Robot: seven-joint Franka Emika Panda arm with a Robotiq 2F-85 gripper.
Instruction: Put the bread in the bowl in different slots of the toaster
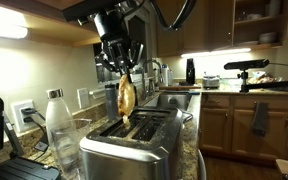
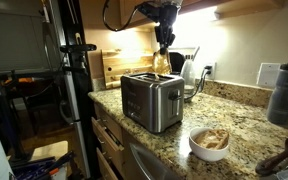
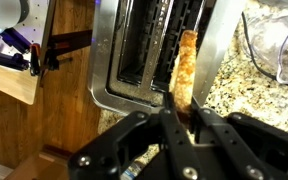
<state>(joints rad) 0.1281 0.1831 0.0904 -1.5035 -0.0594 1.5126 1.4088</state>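
My gripper [image 1: 123, 72] is shut on a golden-brown bread slice [image 1: 127, 98] and holds it upright, its lower edge at a slot of the steel toaster [image 1: 134, 140]. In an exterior view the gripper [image 2: 164, 46] holds the bread [image 2: 162, 62] just above the toaster [image 2: 151, 100]. The wrist view shows the bread [image 3: 185, 65] pinched between my fingers [image 3: 181, 112] over the toaster's right slot [image 3: 184, 40]; the left slot [image 3: 142, 40] looks dark and empty. A white bowl [image 2: 209, 143] on the counter holds another bread slice [image 2: 214, 138].
A clear plastic bottle with white cap [image 1: 59, 125] stands close beside the toaster. A wooden cutting board [image 2: 119, 62] leans behind it. A grey bottle [image 2: 287, 92] stands at the counter's far side. A sink [image 1: 174, 98] lies beyond. The granite counter edge [image 2: 124, 130] drops off near the toaster.
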